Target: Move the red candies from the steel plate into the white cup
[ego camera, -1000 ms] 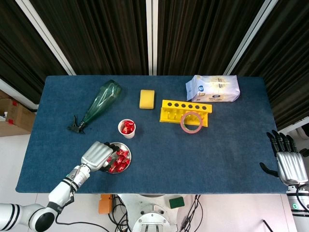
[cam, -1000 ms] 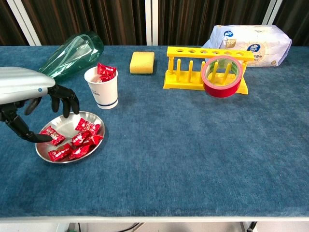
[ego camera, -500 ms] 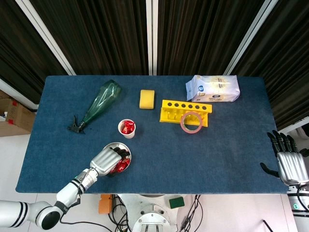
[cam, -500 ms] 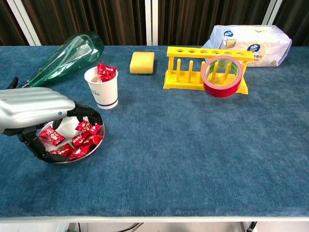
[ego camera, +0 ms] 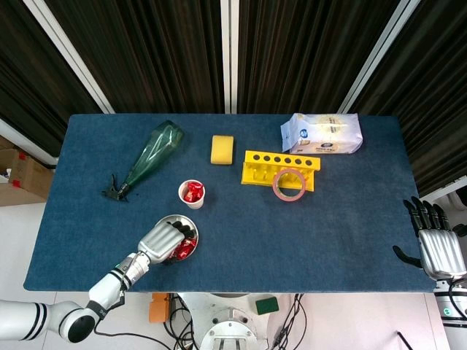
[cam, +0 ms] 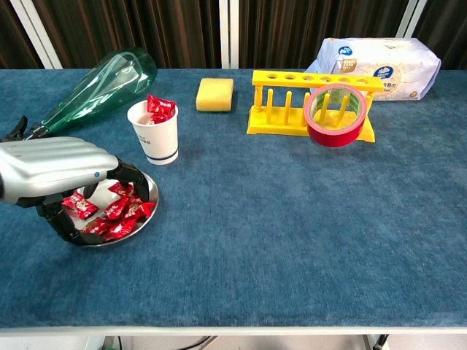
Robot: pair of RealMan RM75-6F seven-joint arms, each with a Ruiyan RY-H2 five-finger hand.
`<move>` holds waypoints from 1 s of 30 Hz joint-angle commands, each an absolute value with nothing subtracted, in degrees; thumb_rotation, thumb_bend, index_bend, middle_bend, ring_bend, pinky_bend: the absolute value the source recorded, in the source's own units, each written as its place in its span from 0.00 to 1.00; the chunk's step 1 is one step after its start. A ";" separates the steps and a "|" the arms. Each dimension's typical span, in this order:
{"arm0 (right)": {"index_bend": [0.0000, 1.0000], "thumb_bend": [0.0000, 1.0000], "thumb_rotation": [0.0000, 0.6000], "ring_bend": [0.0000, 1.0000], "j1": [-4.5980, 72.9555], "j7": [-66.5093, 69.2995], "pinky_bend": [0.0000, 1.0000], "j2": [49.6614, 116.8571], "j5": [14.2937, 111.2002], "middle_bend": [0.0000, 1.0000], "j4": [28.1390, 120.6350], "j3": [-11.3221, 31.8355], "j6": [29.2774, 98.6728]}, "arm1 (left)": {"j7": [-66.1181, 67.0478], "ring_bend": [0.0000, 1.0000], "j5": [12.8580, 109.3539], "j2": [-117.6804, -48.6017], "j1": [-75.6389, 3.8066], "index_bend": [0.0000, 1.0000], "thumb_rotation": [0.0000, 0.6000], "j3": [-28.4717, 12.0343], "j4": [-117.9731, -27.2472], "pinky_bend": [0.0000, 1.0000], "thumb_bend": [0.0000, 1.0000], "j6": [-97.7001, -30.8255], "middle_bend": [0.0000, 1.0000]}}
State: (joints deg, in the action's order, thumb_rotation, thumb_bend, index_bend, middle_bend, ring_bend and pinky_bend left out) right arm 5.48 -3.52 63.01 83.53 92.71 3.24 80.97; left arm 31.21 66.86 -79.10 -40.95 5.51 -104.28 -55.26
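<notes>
Counter, blue cloth top: one.

Steel plate: one, near the front left edge, just in front of the white cup. Red candies on the plate: a loose heap, partly hidden under the left hand; exact count not readable, several at least.

White cup: one, upright, blue band near the base, a few red wrapped candies showing above the rim.

Green bottle: one, lying on its side at the back left, neck toward the left edge.

Yellow sponge: one, flat, at the back, between bottle and rack.

Yellow tube rack: one, standing, right of centre.

Tape roll: one, red, leaning on edge against the front of the rack.

White packet: one, lying flat at the back right, behind the rack.

Left hand: one, palm down over the plate, fingers curled down onto the candy heap, dark fingertips among the wrappers; cannot tell whether any candy is actually gripped.

Right hand: one, off the right edge of the counter, fingers straight and spread, holding nothing, touching nothing.
</notes>
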 commanded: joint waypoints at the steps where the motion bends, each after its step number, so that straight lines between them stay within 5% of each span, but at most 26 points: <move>1: 0.00 0.20 1.00 0.00 5.50 -3.53 0.00 63.02 83.52 0.00 92.72 3.25 80.95 | 30.92 0.28 67.08 -79.41 -40.80 0.34 1.00 5.38 -103.73 0.51 0.21 -54.94 0.30; 30: 0.00 0.20 1.00 0.00 5.64 -3.37 0.00 62.76 83.56 0.00 92.88 3.07 80.54 | 31.27 0.50 66.36 -83.05 -39.45 0.55 1.00 2.74 -99.87 0.63 0.34 -56.38 0.53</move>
